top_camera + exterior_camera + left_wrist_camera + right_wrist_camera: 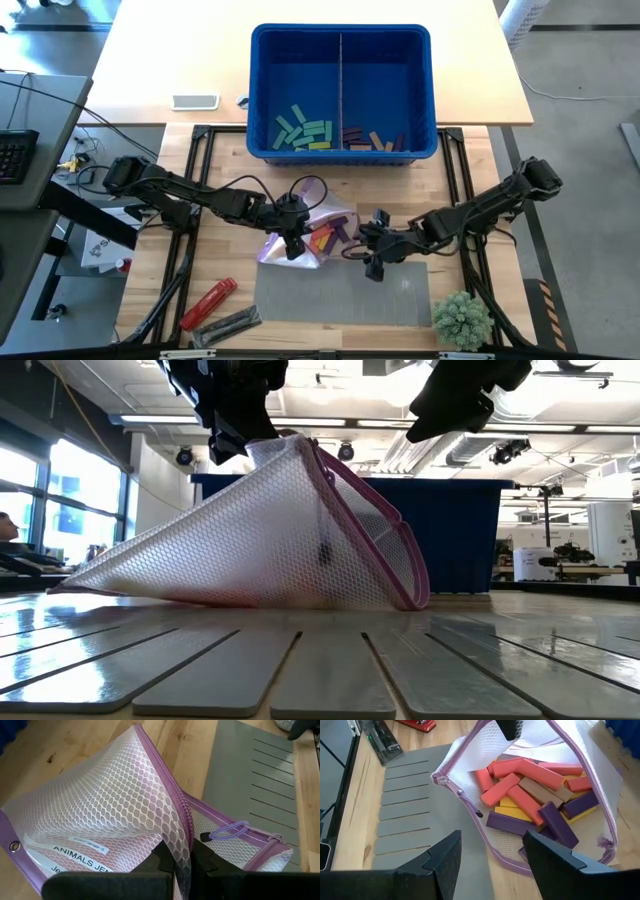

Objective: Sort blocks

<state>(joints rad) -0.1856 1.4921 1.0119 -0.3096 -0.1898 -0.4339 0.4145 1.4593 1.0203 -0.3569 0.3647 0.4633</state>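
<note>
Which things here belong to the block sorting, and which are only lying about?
Part of the job:
- blocks in the mesh pouch
- sorted blocks in the blue bin
- left gripper, shut on the pouch
- right gripper, open

Lying about:
- red tool
- plant
- phone

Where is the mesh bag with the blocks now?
In the high view the mesh bag lies mid-table, between the blue bin and the grey mat, pinched by the left gripper.

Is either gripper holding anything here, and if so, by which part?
The left gripper is shut on the mesh bag, pinching its upper side by the zipper edge and lifting it open. The right gripper is open in front of the bag's mouth, holding nothing.
</note>
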